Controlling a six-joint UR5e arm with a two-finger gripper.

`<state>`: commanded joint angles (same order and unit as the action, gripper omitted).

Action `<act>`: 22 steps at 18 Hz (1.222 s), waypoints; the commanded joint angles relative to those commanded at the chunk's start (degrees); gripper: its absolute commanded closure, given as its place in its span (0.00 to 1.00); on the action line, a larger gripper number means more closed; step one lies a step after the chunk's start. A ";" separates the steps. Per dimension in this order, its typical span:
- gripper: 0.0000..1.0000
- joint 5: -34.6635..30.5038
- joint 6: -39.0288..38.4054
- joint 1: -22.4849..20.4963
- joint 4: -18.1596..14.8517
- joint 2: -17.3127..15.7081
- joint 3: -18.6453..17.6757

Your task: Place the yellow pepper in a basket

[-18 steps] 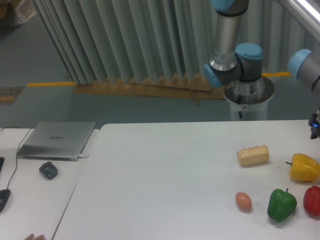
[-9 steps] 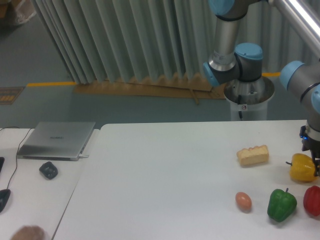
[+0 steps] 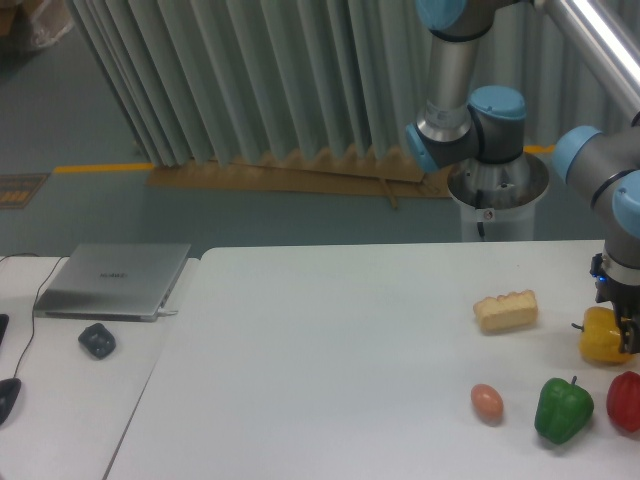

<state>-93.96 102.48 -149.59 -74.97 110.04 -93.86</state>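
Note:
The yellow pepper (image 3: 600,337) lies on the white table (image 3: 340,340) at the far right edge, its dark stem pointing left. My gripper (image 3: 622,318) hangs above it. One dark finger (image 3: 627,328) shows against the pepper's right part. Part of the gripper is cut off by the frame edge, but the jaws are open and have not closed on the pepper. The pepper still rests on the table. No basket is in view.
A green pepper (image 3: 563,409) and a red pepper (image 3: 626,402) lie just in front of the yellow one. A brown egg (image 3: 487,402) and a bread piece (image 3: 506,310) lie to the left. A laptop (image 3: 112,279) and a dark mouse (image 3: 96,340) are at far left.
The arm has swung in from the right edge and brought the gripper over the yellow pepper. The pepper and the other items have stayed in place.

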 joint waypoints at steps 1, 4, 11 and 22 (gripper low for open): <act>0.00 0.00 0.00 -0.09 0.00 0.09 -0.18; 0.00 0.17 0.00 -0.35 0.09 0.00 -0.97; 0.34 -0.18 -0.97 0.00 0.18 0.26 -0.97; 0.49 -0.44 -1.05 -0.26 -1.14 -1.75 -0.62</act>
<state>-94.40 101.43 -149.85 -76.11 108.29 -94.48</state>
